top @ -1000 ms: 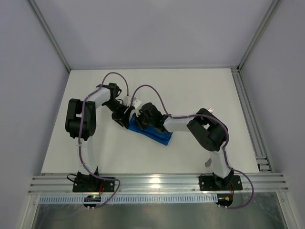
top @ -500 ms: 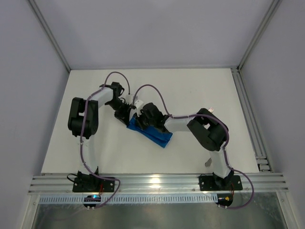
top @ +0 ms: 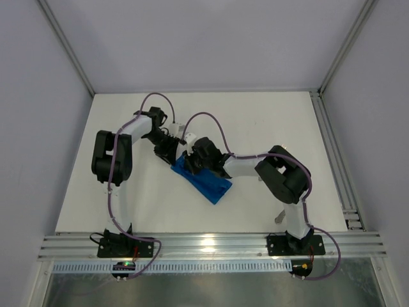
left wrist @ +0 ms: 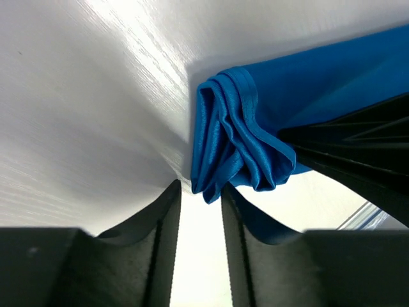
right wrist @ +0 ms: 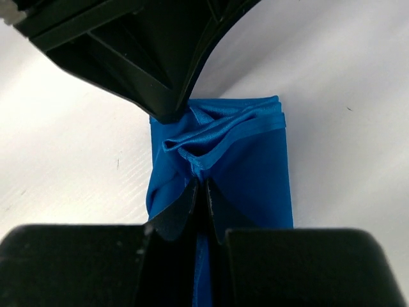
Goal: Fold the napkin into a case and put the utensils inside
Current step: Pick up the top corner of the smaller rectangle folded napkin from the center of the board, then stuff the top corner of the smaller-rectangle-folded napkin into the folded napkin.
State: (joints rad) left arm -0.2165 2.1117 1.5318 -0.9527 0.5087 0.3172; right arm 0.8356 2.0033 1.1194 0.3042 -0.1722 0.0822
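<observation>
We're inside a pale grey enclosure, looking down on a white table, with an aluminium rail running along its 6 o'clock edge. Both arms are bolted there. The left arm climbs the 9 o'clock side and bends in toward the centre. The right arm comes up from 5 o'clock and stretches across toward 9. They meet nose to nose near the middle of the table.

And there's the napkin! Bright blue and folded down to a narrow flat strip, it lies on the table just left of centre. It's angled, with one end pointing to 10 o'clock and the other to 4 o'clock. The 4 o'clock end lies flat and free. All the action is at the 10 o'clock end.

Over to the left gripper. Its jaws stand a narrow gap apart, bare table shows between them, and the bunched hem of the cloth sits right at their tips. Nothing is clamped in there.

Now the right gripper: jaws pressed together, pinching a raised ridge of blue fabric near that same end. The cloth puckers into small rumpled folds just beyond its tips, toward 12 o'clock in the right wrist view. One black finger of the left gripper touches those folds from above.
</observation>
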